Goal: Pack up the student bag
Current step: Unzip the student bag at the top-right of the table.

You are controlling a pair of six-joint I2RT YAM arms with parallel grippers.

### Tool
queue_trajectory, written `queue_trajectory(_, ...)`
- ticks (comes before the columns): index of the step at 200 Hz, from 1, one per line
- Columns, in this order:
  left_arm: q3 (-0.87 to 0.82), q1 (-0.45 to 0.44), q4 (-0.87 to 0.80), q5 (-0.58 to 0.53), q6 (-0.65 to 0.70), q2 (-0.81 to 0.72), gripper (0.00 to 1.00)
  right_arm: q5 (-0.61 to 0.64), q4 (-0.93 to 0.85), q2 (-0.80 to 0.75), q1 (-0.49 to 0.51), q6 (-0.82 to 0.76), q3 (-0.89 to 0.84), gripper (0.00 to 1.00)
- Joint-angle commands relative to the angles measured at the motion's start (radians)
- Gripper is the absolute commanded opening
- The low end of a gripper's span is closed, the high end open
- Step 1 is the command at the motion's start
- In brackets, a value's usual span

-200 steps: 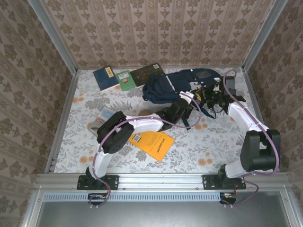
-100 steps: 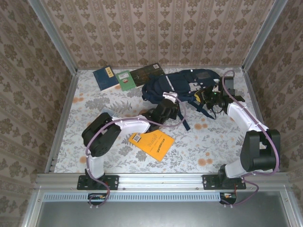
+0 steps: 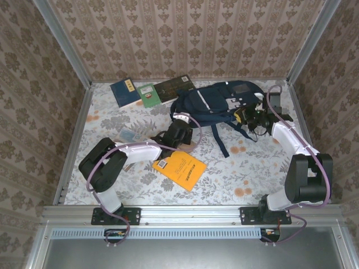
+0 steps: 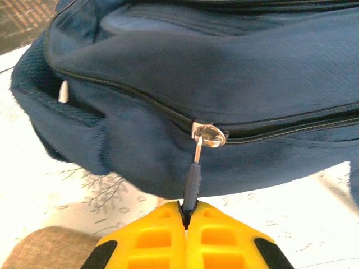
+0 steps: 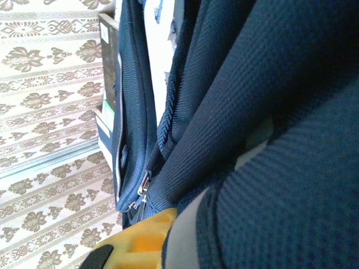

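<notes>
Pinching zipper pull [image 4: 192,182] on the student bag [image 4: 168,73], left hand [image 4: 186,212] clamped (right hand [image 3: 245,116] closed too).

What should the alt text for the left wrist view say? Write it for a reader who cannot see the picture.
The yellow left pincer, shut, pinches the dark zipper pull of a navy backpack. The pull hangs from a silver slider on a zipper running across the bag, which lies on a flower-patterned table.
</notes>
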Motion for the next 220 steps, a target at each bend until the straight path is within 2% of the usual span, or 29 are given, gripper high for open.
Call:
queue_trajectory(1, -0.017, 0.039, -0.083, 0.009, -0.021, -0.042, 0.00, 0.018, 0.019, -0.049, -0.032, -0.020, -0.022, 0.00)
queue_trajectory(35, -0.024, 0.061, -0.119, 0.053, 0.001, -0.054, 0.00, 0.059, -0.020, -0.064, -0.068, -0.058, -0.055, 0.00)
queue_trajectory(53, -0.027, 0.075, -0.119, 0.142, 0.017, -0.064, 0.00, 0.069, -0.017, -0.060, -0.096, -0.095, -0.067, 0.00)
queue_trajectory(71, -0.003, 0.059, -0.132, 0.244, 0.038, -0.062, 0.00, 0.086, -0.028, -0.040, -0.106, -0.136, -0.056, 0.15)
queue_trajectory(83, 0.026, 0.035, -0.161, 0.292, 0.057, -0.053, 0.00, 0.099, -0.042, -0.028, -0.106, -0.156, -0.041, 0.37)
queue_trajectory(91, 0.049, 0.015, -0.181, 0.315, 0.072, -0.043, 0.00, 0.106, -0.054, -0.025, -0.105, -0.163, -0.034, 0.48)
queue_trajectory(118, 0.116, -0.048, -0.212, 0.387, 0.079, -0.007, 0.00, 0.148, -0.111, -0.067, -0.094, -0.194, -0.041, 0.63)
queue_trajectory(154, 0.220, -0.102, -0.222, 0.464, 0.046, 0.069, 0.00, 0.250, -0.232, -0.209, -0.052, -0.236, -0.112, 0.72)
queue_trajectory(170, 0.260, -0.121, -0.236, 0.478, 0.049, 0.096, 0.00, 0.304, -0.275, -0.274, -0.023, -0.236, -0.158, 0.81)
queue_trajectory(190, 0.266, -0.124, -0.246, 0.484, 0.050, 0.100, 0.00, 0.360, -0.318, -0.347, 0.015, -0.223, -0.214, 0.81)
queue_trajectory(220, 0.265, -0.126, -0.274, 0.503, 0.069, 0.096, 0.00, 0.329, -0.214, -0.389, 0.128, -0.125, -0.321, 0.76)
